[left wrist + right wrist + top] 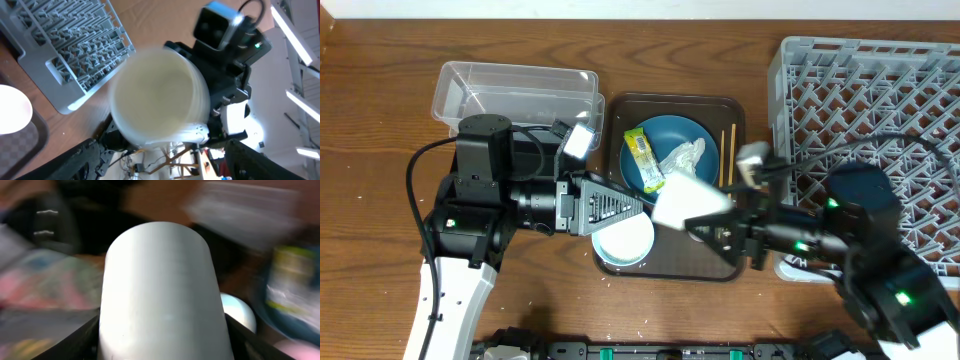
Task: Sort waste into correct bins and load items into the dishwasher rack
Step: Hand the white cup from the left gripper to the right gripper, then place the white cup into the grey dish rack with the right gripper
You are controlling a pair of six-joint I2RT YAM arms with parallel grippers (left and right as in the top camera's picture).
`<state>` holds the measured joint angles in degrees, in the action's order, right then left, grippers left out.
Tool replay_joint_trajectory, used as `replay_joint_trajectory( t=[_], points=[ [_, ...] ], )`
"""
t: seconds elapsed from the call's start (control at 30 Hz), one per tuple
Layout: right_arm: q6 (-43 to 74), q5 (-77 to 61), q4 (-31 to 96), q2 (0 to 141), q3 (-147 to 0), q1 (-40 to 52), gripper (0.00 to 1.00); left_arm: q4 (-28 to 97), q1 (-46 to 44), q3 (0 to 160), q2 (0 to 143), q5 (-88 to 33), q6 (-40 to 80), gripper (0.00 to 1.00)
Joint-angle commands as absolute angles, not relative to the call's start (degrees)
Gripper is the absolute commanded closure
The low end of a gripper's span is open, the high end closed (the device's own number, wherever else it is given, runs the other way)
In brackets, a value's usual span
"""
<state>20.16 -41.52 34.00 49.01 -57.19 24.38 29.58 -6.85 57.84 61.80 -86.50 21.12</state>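
My right gripper is shut on the whitish cup and holds it tilted above the brown serving tray; the cup fills the right wrist view. My left gripper is open, its tips just left of the cup. The left wrist view shows the cup's round end above its spread fingers. The dark blue dish holds the yellow-green wrapper and the white tissue. The chopsticks lie beside the dish. The light blue bowl sits at the tray's front. The pink cup is not clearly visible.
The brown serving tray lies at the centre. The grey dishwasher rack stands at the right and shows in the left wrist view. The clear tub is at the back left. The left arm hides most of a dark tray.
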Motion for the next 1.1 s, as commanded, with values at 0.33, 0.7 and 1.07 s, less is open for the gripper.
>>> replay_joint_trajectory(
  t=[0.33, 0.7, 1.07],
  points=[
    [22.7, 5.9, 60.1, 44.3, -58.6, 2.6, 0.39, 31.0, -7.0, 58.7, 61.3, -78.4, 21.3, 0.12],
    [23.8, 3.5, 59.4, 66.8, -58.6, -8.8, 0.41, 40.1, -10.2, 58.7, 61.3, -66.7, 17.1, 0.08],
    [23.7, -4.1, 58.1, 79.4, -58.7, -13.2, 0.14, 41.1, -13.5, 58.7, 61.3, -61.1, 16.1, 0.08]
  ],
)
